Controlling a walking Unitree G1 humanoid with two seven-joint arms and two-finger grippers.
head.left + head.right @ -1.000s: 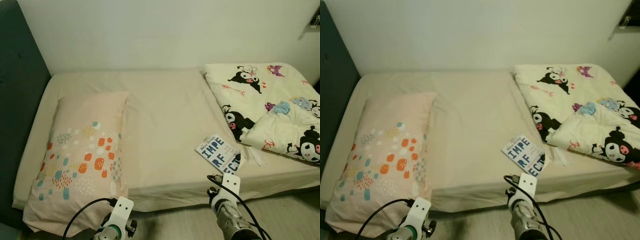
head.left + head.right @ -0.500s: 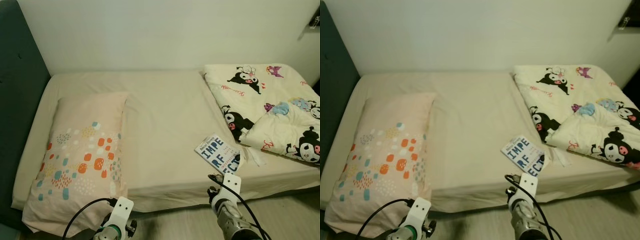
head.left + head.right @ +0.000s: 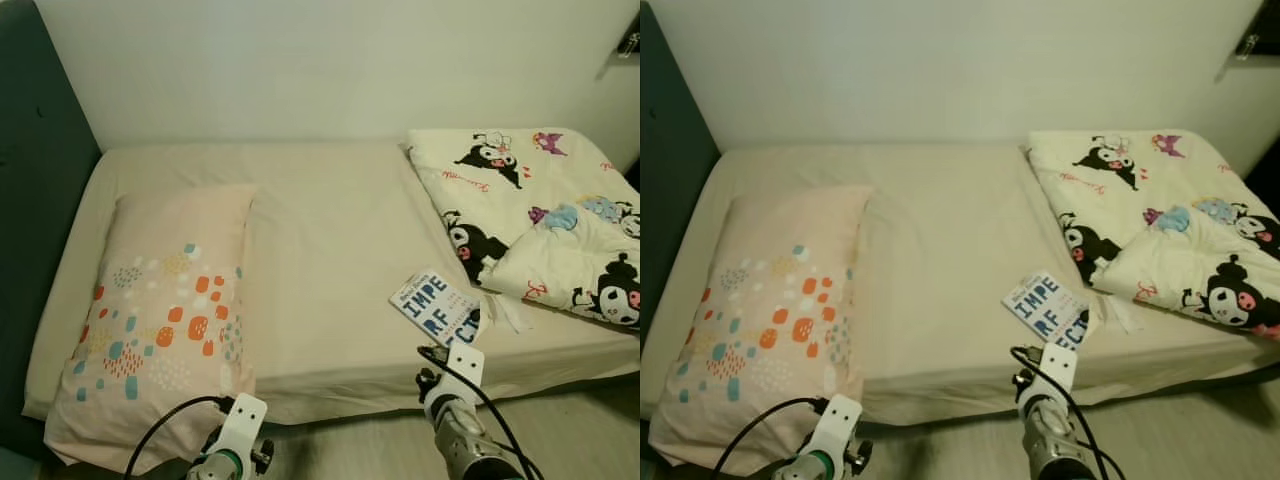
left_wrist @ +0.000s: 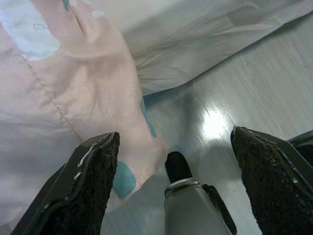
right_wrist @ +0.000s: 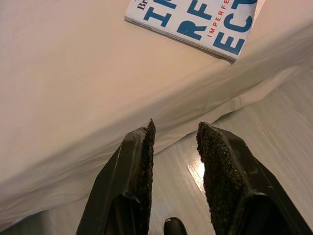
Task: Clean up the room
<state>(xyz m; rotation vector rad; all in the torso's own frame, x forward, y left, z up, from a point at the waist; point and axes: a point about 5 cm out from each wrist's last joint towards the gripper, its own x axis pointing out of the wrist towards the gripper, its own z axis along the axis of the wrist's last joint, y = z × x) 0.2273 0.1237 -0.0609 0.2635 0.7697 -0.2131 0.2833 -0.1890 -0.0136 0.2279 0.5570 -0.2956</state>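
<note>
Bed [image 3: 330,250] edge holds the book [image 3: 437,306], and the nearly closed right hand [image 5: 173,142] could knock it to the floor

Book [image 5: 195,22] title cropped (top edge); quilt [image 3: 560,215] cut off.

Left arm: low at about 7 o'clock of the head view, wrist raised, black cable looping off it.
Left gripper [image 4: 176,147]: fingers spread wide apart, nothing between them, pointing down.
Right arm: low at about 5 o'clock, silver forearm angled up and forward, cable trailing along it.
Right gripper [image 5: 173,147]: fingers [image 5: 139,171] close together with a narrow gap, holding nothing.
</note>
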